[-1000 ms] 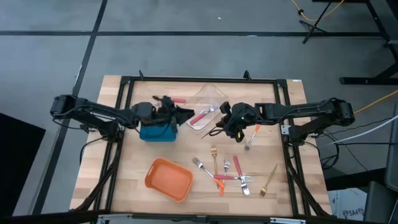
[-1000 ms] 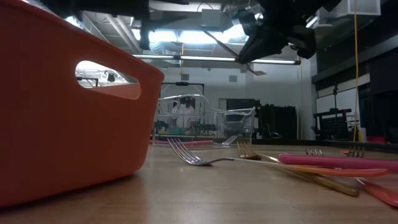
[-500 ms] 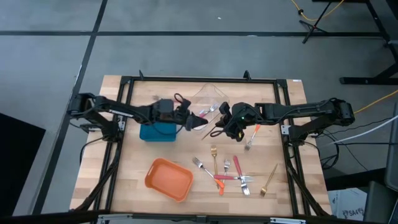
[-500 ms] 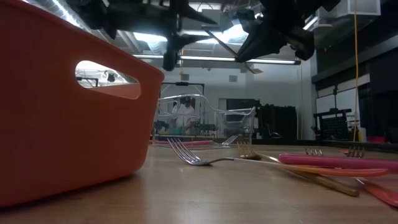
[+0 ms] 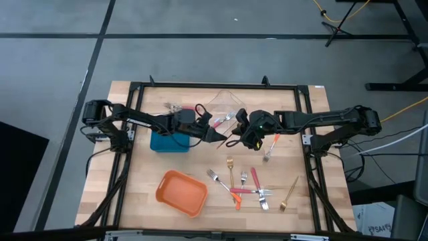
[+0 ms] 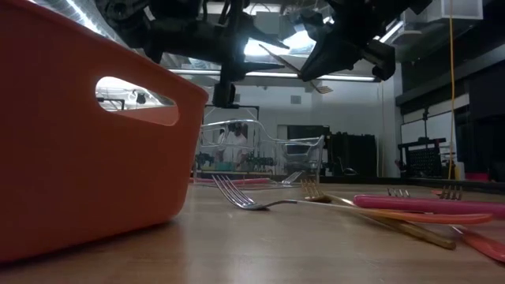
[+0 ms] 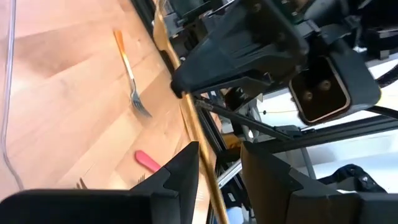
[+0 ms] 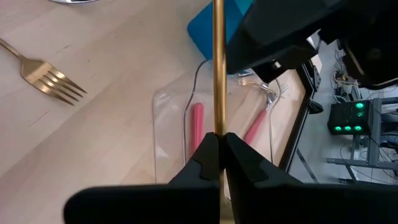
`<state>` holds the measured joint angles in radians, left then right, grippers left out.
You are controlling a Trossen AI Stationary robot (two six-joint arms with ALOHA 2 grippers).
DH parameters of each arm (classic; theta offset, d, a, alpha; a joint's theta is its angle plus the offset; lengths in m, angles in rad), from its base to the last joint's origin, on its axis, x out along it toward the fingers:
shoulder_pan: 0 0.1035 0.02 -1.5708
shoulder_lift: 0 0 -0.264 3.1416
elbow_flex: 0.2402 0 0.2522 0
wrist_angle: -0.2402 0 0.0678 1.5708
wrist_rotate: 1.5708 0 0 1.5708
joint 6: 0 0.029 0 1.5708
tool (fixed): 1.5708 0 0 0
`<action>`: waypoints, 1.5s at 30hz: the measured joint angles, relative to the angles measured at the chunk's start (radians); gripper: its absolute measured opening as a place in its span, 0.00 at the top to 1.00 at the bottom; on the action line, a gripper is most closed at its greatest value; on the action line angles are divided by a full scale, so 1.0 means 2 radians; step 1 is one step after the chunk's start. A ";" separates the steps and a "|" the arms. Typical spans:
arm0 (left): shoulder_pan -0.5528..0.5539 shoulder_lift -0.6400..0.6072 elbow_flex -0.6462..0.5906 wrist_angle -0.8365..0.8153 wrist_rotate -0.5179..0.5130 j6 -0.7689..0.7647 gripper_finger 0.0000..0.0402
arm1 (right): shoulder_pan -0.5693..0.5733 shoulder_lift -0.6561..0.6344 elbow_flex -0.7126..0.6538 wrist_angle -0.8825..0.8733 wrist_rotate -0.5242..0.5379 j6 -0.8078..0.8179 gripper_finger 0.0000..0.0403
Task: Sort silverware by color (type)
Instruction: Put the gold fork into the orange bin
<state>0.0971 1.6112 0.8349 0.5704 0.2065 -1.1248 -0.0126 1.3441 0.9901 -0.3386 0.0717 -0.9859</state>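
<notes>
The table (image 5: 140, 194) carries three bins. The clear tray (image 5: 224, 110) sits just beyond both grippers and already holds some red-handled silverware (image 8: 198, 127). The blue box (image 5: 168, 141) lies under the left arm, and the orange basket (image 5: 181, 193) sits nearer the front edge. The right gripper (image 5: 235, 141) is clamped on a gold fork (image 8: 218, 68), holding it out level, seemingly for a handover. The left gripper (image 5: 217, 134) meets it, fingers (image 7: 180, 180) parted around the shaft. The other forks (image 5: 249, 187) lie loose below the right gripper.

Grey floor (image 5: 200, 53), bright ceiling strip lights (image 6: 237, 72) beyond wooden table (image 5: 147, 174).
</notes>
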 joint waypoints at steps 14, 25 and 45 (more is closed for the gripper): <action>-0.001 0.000 0.000 -0.009 0.026 -0.057 0.72 | 0.000 0.000 0.000 0.000 0.015 0.005 1.00; -0.001 0.000 0.000 -0.009 0.033 -0.106 0.72 | 0.000 0.000 0.000 0.000 0.017 0.005 1.00; -0.001 0.000 -0.001 -0.032 0.046 -0.130 0.72 | 0.000 0.000 0.000 0.000 0.017 0.006 1.00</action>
<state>0.0959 1.6108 0.8337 0.5058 0.2982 -1.3853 -0.0128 1.3444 0.9897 -0.3379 0.1052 -0.9749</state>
